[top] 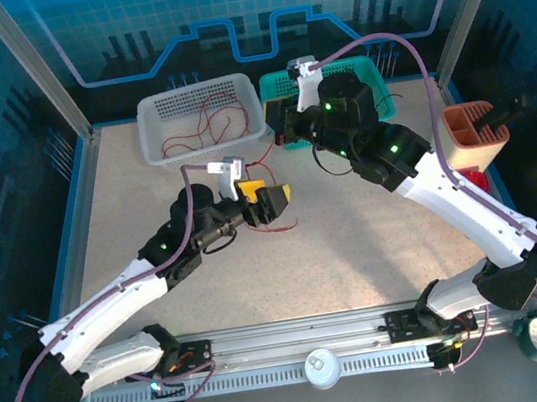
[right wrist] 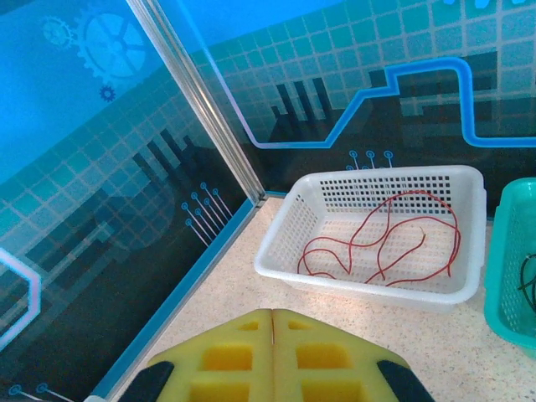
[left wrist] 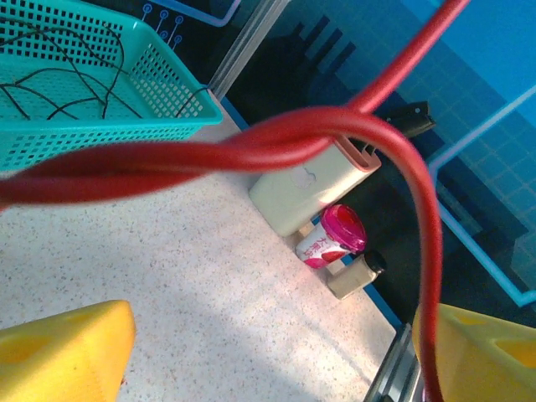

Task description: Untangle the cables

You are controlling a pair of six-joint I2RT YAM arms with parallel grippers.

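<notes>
Closest to the arm bases, the left end effector (top: 266, 199) hangs over the counter (top: 378, 255), a bit in front of the white basket (top: 152, 127) and a little to its right. Its two yellow pads (left wrist: 59, 352) stand wide apart. Two twisted red cables (left wrist: 251, 151) run across the gap between them, very close to the left wrist camera. One strand drops down right beside the right-hand pad, and I cannot tell if it touches that pad. Nothing is pinched. A thin red loop (top: 287, 225) lies on the counter just by this end effector, on the side away from the white basket. Farther back, the right end effector (right wrist: 272, 352) hangs near the right side of the white basket, above the counter. Its yellow fingertips (right wrist: 218, 356) are pressed tight together with a red cable between them. At the back, the white basket holds more red wires (right wrist: 377, 243), curled in loops on its floor. The green basket (left wrist: 126, 117) stands right next to the white basket, on its right side, and it holds the black cables (left wrist: 67, 92). Well away to the right of the white basket, by the counter's edge, stand a cream box (left wrist: 301, 188), a pink cup (left wrist: 335, 234) and a small bottle (left wrist: 356, 275), all close together.
</notes>
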